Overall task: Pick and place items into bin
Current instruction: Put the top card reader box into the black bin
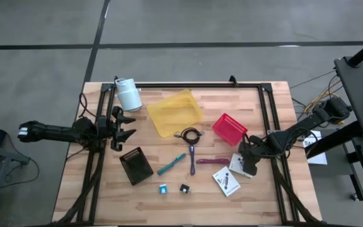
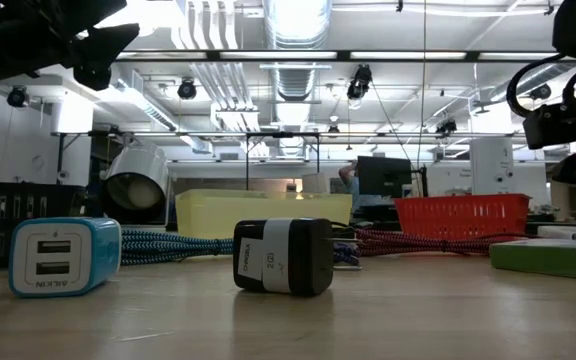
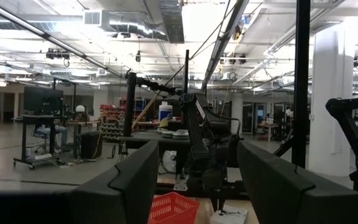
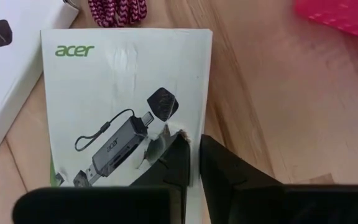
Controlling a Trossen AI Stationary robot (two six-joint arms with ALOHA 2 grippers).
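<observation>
Hovering w/ fingers spread, left gripper sits at table's left side, holding nothing. Centre: teal, purple and magenta braided cables; blue cube & black cube nearer. Right gripper pinches edge of white acer card, right of centre, near red bin; second card just nearer.

Grey floor crossed by dark seams around a pale wooden table. Beyond it, open workshop hall under a white ceiling with silver air ducts, bright strip lights and hanging black lamps. White pillar at right; distant benches and carts at left.
</observation>
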